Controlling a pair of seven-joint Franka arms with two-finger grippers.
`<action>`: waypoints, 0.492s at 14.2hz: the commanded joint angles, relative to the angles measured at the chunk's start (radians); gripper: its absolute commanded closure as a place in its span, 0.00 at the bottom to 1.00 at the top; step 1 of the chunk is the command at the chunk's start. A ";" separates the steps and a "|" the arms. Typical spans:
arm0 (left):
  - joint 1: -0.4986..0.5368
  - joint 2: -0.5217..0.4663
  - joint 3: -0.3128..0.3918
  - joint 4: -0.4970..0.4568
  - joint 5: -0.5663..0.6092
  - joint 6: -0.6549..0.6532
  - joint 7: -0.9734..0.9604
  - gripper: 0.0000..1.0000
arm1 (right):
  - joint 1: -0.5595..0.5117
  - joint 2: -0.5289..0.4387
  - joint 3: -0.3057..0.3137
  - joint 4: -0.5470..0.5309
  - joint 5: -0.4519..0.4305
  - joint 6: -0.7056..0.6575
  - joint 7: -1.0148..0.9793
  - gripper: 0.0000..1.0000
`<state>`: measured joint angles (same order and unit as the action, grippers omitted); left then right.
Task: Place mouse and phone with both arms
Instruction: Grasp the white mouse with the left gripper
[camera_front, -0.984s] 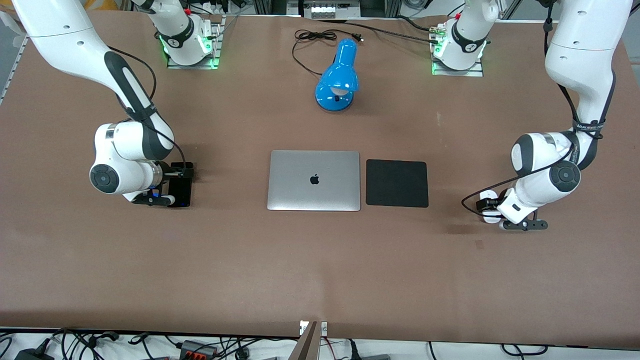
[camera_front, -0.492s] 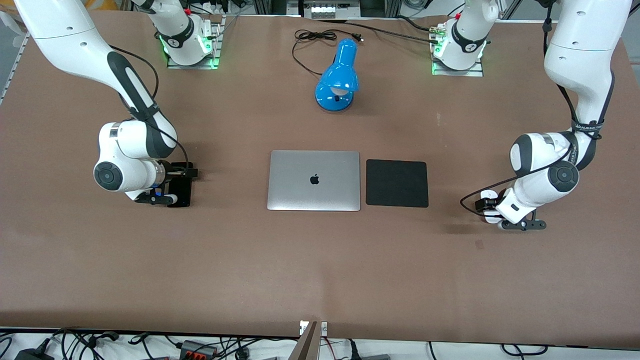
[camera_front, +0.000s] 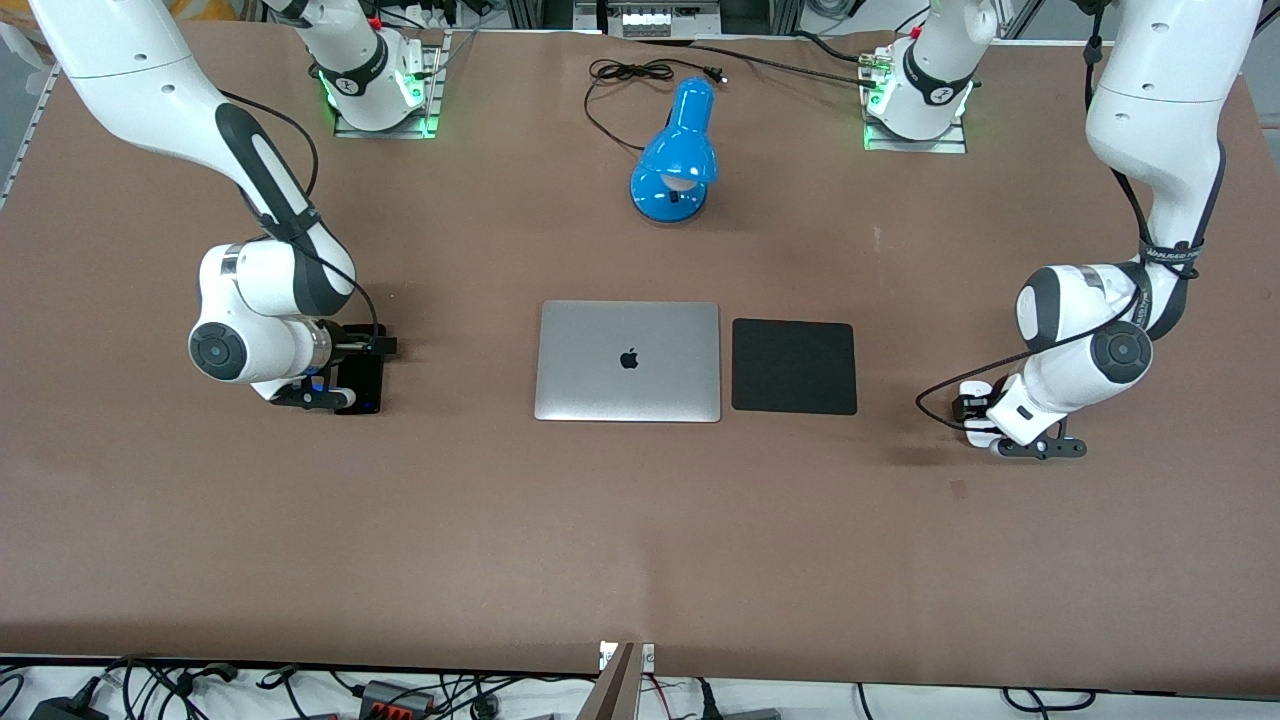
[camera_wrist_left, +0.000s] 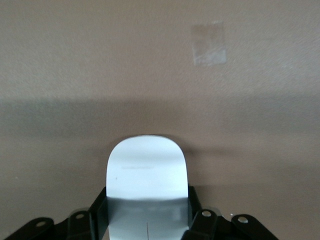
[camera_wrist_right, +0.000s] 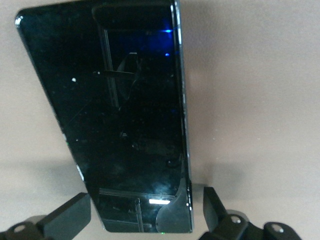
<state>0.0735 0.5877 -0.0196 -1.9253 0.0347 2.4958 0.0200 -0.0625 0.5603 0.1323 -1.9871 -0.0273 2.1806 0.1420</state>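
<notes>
The white mouse (camera_front: 972, 432) is near the left arm's end of the table, gripped at its sides by my left gripper (camera_front: 988, 425). In the left wrist view the mouse (camera_wrist_left: 147, 170) sits between the black fingers (camera_wrist_left: 97, 210), which touch it, and a shadow lies on the table under it. The black phone (camera_front: 362, 388) lies flat near the right arm's end of the table. My right gripper (camera_front: 345, 388) is low over it. In the right wrist view the phone (camera_wrist_right: 115, 110) lies between the open fingers (camera_wrist_right: 67, 212), with a gap on each side.
A closed silver laptop (camera_front: 628, 360) lies mid-table with a square black mat (camera_front: 794, 367) beside it, toward the left arm's end. A blue desk lamp (camera_front: 675, 160) and its black cable (camera_front: 625, 75) lie farther from the front camera. A small tape patch (camera_front: 958, 489) is near the mouse.
My left gripper and the mouse have shifted slightly toward the mat. My right gripper has moved a little farther over the phone, which has stayed in place.
</notes>
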 joint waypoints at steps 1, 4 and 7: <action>-0.003 -0.097 -0.057 0.009 0.007 -0.150 -0.023 0.73 | -0.003 -0.005 0.009 -0.044 0.003 0.056 0.021 0.00; -0.004 -0.160 -0.164 0.008 0.007 -0.262 -0.171 0.73 | -0.002 -0.007 0.013 -0.045 0.017 0.056 0.025 0.00; -0.020 -0.151 -0.307 0.006 0.011 -0.282 -0.393 0.73 | -0.003 -0.008 0.018 -0.047 0.020 0.057 0.050 0.00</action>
<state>0.0612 0.4356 -0.2569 -1.9031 0.0344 2.2215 -0.2377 -0.0626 0.5563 0.1351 -2.0035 -0.0247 2.2069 0.1585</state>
